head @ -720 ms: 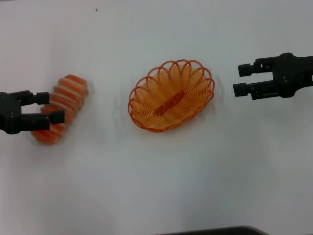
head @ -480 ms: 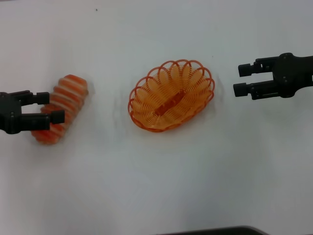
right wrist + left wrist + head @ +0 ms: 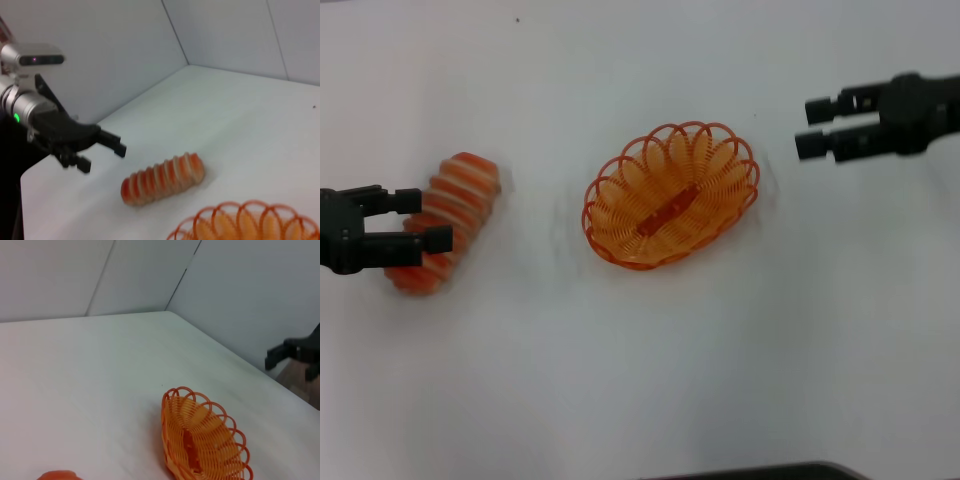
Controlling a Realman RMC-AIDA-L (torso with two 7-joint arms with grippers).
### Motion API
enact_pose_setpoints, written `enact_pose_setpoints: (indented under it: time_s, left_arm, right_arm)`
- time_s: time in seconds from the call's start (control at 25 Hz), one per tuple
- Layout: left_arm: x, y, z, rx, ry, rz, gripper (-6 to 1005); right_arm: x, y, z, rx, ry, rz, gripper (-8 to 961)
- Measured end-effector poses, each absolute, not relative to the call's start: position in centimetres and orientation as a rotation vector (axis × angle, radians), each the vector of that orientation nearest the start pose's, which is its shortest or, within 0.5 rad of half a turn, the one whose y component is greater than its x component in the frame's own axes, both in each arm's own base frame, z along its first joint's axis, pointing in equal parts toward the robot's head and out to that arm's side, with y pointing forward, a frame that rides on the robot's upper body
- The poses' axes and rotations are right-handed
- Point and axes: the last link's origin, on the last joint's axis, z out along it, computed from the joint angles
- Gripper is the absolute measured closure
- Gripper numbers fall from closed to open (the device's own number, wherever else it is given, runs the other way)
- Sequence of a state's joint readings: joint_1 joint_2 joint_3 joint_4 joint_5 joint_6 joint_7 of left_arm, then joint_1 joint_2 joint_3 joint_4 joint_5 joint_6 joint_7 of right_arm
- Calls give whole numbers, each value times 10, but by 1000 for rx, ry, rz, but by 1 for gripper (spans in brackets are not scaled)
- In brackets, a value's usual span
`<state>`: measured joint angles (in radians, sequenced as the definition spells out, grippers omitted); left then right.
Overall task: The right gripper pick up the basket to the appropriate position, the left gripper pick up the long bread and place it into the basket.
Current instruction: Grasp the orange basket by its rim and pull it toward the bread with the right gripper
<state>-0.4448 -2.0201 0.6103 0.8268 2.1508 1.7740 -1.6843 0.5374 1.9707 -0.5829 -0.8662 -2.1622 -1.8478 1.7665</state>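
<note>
The orange basket (image 3: 670, 195) stands empty in the middle of the white table; it also shows in the left wrist view (image 3: 205, 440) and its rim shows in the right wrist view (image 3: 235, 220). The long bread (image 3: 460, 195) lies at the left, slanted, orange-red with cream stripes, and also shows in the right wrist view (image 3: 162, 179). My left gripper (image 3: 428, 219) is open over the bread's near half, one finger across the bread and the other at its left edge as seen from above; in the right wrist view the left gripper (image 3: 102, 156) hangs above the table beside the bread. My right gripper (image 3: 810, 128) is open and empty, to the right of the basket and apart from it.
The white table (image 3: 670, 380) carries only the basket and the bread. A dark edge (image 3: 760, 470) shows at the table's front. Grey walls close the far side in both wrist views.
My right gripper has moved away from me, toward the far side of the table, still open. The left gripper, bread and basket have not moved.
</note>
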Motion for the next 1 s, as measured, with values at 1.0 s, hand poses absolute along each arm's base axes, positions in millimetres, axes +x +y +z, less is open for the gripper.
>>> enact_pose_setpoints:
  time_s: [1.0]
  left_arm:
    - [-291, 298, 48, -2753, -984, -578, 99]
  right_arm:
    - [197, 408, 12, -2554, 1162, -387, 196]
